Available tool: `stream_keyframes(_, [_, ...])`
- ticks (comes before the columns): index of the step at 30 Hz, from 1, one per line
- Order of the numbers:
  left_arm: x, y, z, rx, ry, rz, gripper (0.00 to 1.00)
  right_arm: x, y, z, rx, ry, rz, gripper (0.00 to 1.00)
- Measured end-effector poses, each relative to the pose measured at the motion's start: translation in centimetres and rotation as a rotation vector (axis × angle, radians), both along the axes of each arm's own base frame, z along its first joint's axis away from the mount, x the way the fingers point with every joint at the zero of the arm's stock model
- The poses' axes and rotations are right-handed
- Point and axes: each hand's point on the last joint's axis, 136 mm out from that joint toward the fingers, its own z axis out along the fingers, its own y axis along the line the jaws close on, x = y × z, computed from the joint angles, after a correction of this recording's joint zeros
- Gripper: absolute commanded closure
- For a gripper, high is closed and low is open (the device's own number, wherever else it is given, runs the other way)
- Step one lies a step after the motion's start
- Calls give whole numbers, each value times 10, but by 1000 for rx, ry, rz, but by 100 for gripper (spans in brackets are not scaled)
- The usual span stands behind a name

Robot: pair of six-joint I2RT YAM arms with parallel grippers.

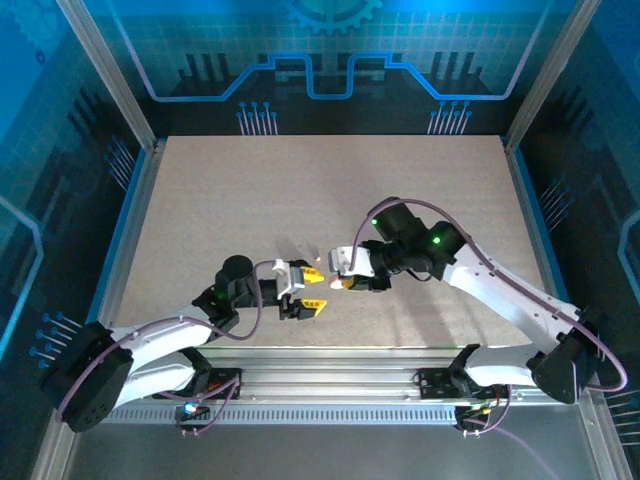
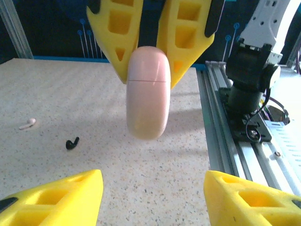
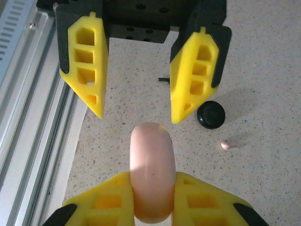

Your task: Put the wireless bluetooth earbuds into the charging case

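Observation:
My right gripper (image 3: 151, 188) is shut on a pale pink oval charging case (image 3: 151, 160) with a lid seam (image 2: 148, 81), holding it above the table. The lid looks closed. My left gripper (image 2: 153, 188) is open and faces the case (image 1: 340, 283) from a short way off; its fingers (image 3: 84, 70) stand wide apart. A small pink earbud (image 3: 226, 145) lies on the table, also seen from the left wrist as the pink earbud (image 2: 27, 124). A tiny black stemmed piece (image 2: 71, 142) lies near it. A black round disc (image 3: 210, 114) rests on the table beside the left gripper's finger.
An aluminium rail (image 2: 225, 141) runs along the near table edge, close under both grippers, with the right arm's base (image 2: 249, 70) bolted on it. Blue walls and metal posts (image 1: 110, 80) enclose the speckled table (image 1: 330, 190), which is bare further back.

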Motion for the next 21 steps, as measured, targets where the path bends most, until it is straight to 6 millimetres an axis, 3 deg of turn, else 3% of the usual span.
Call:
stream_keyframes(10, [-1, 1, -4, 27, -3, 0, 42, 0, 14, -28, -128, 40, 51, 81])
stream_keyframes(21, [-4, -2, -2, 25, -9, -7, 53, -5, 22, -28, -100, 72, 80, 81])
